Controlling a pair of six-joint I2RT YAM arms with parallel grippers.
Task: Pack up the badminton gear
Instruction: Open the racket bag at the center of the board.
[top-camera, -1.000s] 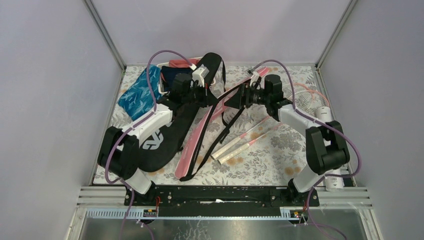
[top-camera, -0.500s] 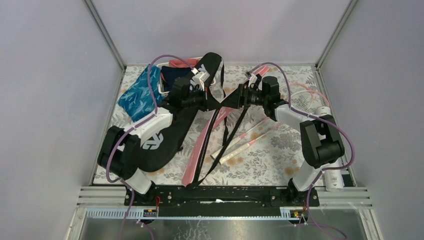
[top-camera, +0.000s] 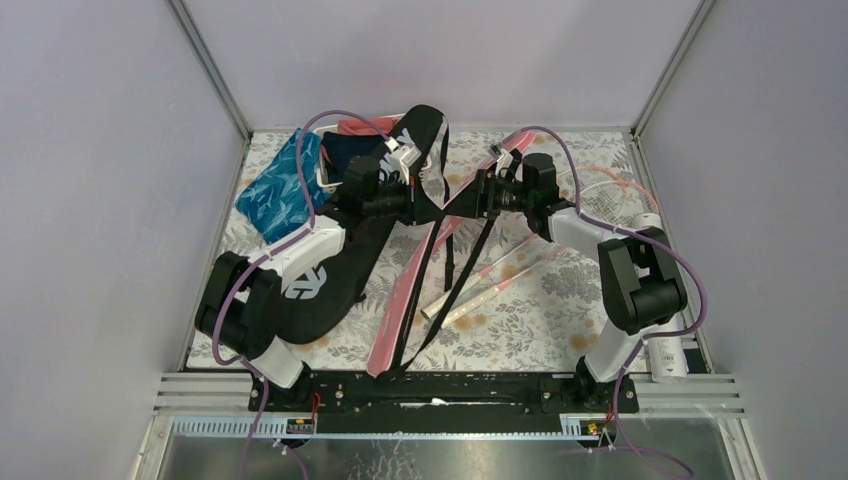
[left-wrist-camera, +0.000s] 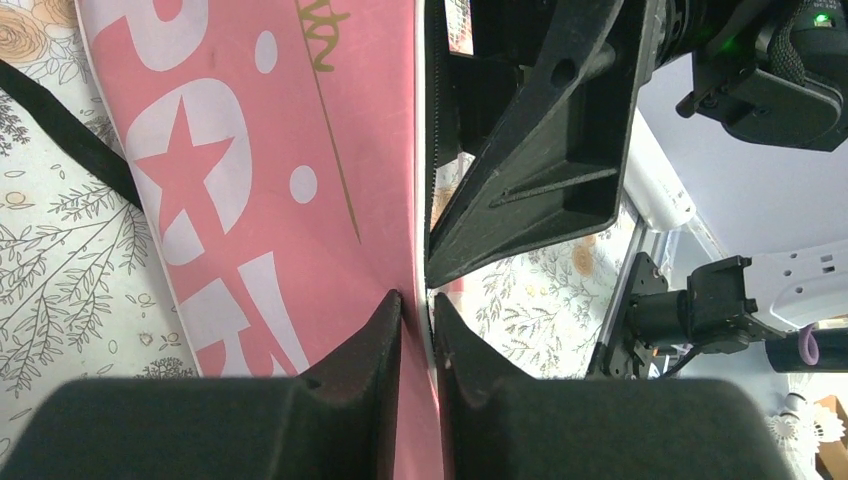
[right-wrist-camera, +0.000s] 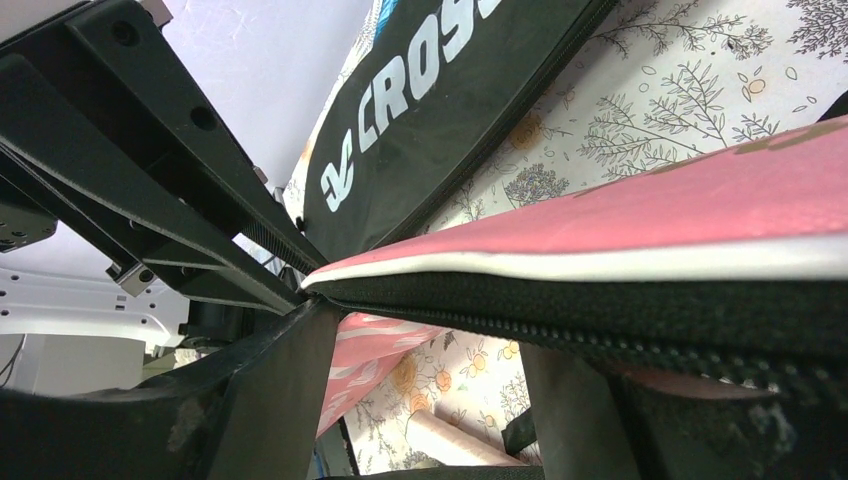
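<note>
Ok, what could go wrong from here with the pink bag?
1. The left end effector pinches only the thin edge of the pink bag; it may slip free.
2. The right end effector sits right against the left one; they could collide.
3. The bag's black strap trails loose and might snag.

My top camera looks down from high on the near side onto the flower-patterned table (top-camera: 560, 300). Both wrist cameras sit very close, facing each other; all three share the pink fabric racket-shaped bag (left-wrist-camera: 370, 200).
</note>
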